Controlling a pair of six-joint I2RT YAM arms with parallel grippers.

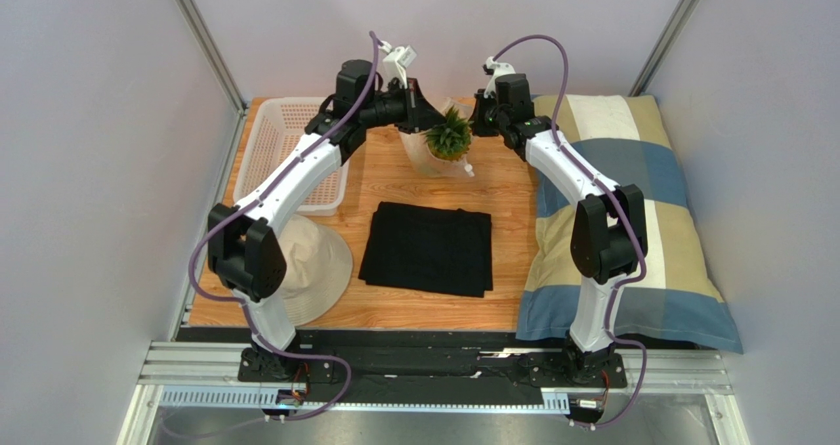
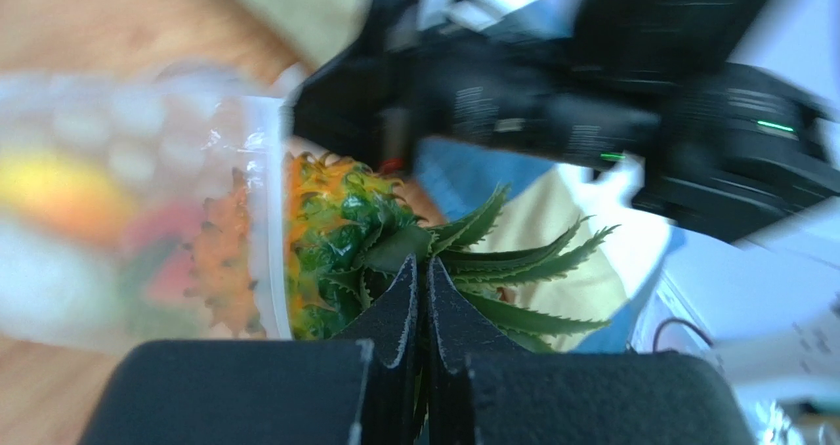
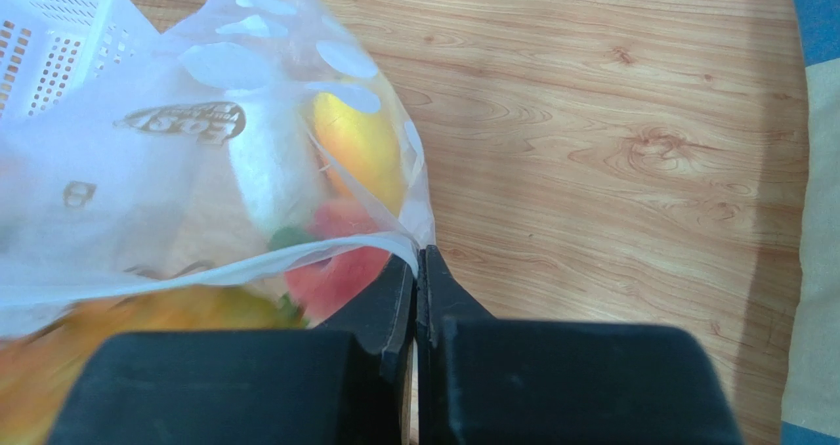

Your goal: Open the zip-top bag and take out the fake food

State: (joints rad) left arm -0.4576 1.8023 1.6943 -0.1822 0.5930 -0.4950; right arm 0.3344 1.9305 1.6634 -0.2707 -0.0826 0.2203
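The zip-top bag [image 1: 422, 159], clear with white dots, hangs open at the back of the table between both grippers. My left gripper [image 2: 422, 264] is shut on the green crown [image 2: 513, 258] of the pineapple [image 2: 320, 223], whose body sits at the bag's mouth [image 2: 261, 199]. The crown also shows in the top view [image 1: 449, 135]. My right gripper [image 3: 418, 254] is shut on the corner of the bag's rim [image 3: 296, 253]. Inside the bag [image 3: 197, 150] I see a yellow-orange mango [image 3: 360, 145], a peach [image 3: 340, 268] and a white piece [image 3: 271, 169].
A white perforated basket [image 1: 286, 135] stands at the back left. A folded black cloth [image 1: 429, 248] lies mid-table, and a beige hat [image 1: 315, 258] lies front left. A checked pillow [image 1: 631, 209] covers the right side.
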